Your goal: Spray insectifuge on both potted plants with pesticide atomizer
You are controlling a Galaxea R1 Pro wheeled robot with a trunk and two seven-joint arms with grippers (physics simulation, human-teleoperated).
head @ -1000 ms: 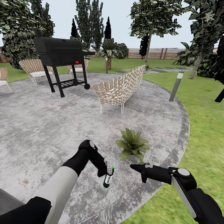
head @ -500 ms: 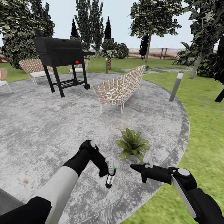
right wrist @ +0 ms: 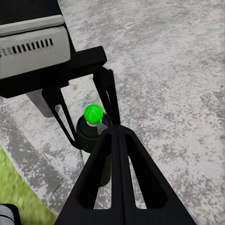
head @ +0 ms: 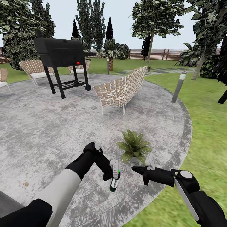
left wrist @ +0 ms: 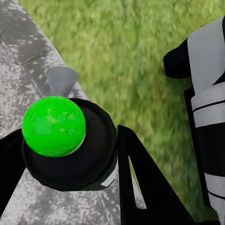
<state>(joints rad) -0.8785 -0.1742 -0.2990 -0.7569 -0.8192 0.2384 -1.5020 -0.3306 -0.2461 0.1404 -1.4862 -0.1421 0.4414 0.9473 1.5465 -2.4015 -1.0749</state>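
Edging rightward, our left gripper [head: 114, 177], clamped on the pesticide atomizer [head: 114, 182], nears the potted plant [head: 134, 147]; our right gripper [head: 138, 170] hangs closed, empty; spraying seems imminent.

Round grey paved patio [head: 41, 132], mottled and edged with flat slabs, ringed by green lawn [head: 205, 126] from twelve to five o'clock. Standing on the paving: black barbecue grill [head: 61, 52] at eleven o'clock; woven bench [head: 121, 88] near centre, toward one o'clock; woven chairs [head: 33, 69] beyond the grill at ten and eleven o'clock. One potted plant [head: 134, 146] low at five o'clock, close to the patio's rim. Grey bollard light [head: 178, 85] upright at two o'clock, right at the seam between paving and grass. Pale stepping stones [head: 164, 70] set in the lawn at one o'clock.
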